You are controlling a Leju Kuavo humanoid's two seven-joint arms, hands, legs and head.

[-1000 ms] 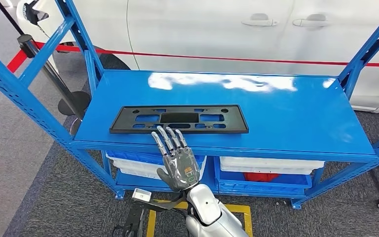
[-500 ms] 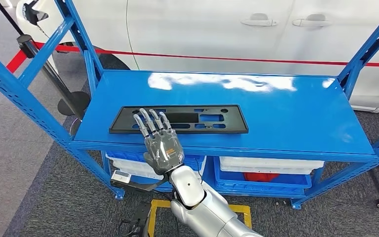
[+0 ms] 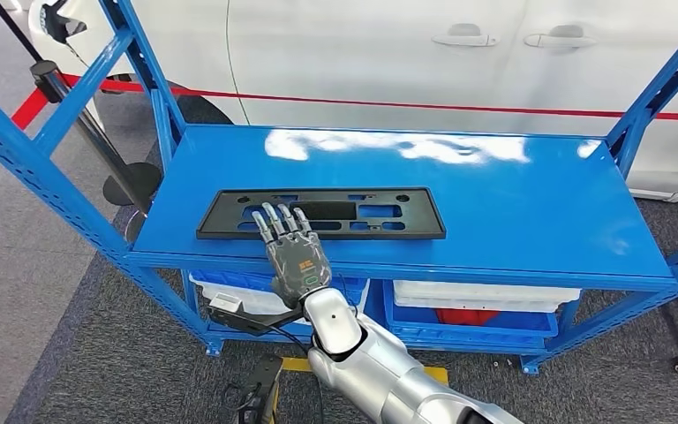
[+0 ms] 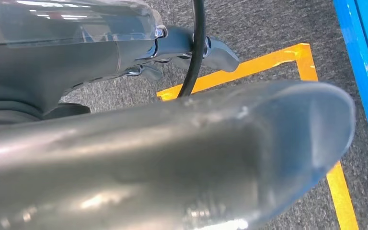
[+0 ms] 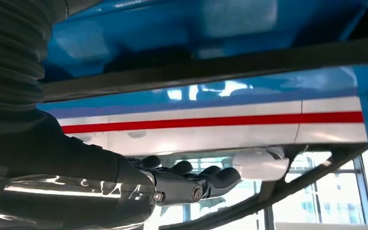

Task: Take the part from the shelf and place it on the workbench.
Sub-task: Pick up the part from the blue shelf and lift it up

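The part is a flat black plastic plate [image 3: 362, 212] with several cut-outs, lying near the front of the blue shelf top [image 3: 512, 194]. My right hand [image 3: 293, 252] reaches over the shelf's front edge, and its straight, slightly spread fingers lie over the left portion of the plate. Nothing is gripped. In the right wrist view the dark fingers [image 5: 191, 184] stretch out alongside the plate's black edge [image 5: 220, 69]. The left wrist view looks at grey carpet; my left hand [image 4: 211, 48] shows as a blurred grey shape whose fingers I cannot make out.
Blue uprights [image 3: 40, 168] stand at both ends of the shelf. White and blue bins [image 3: 485, 296] sit on the lower level, a blue one holding something red. Behind the shelf is a white car [image 3: 362, 53] with red tape across it. Yellow floor marking [image 4: 311, 72] lies below.
My right hand moved from the shelf's front edge forward and leftward, so its fingers now lie over the plate. The plate has stayed where it was.
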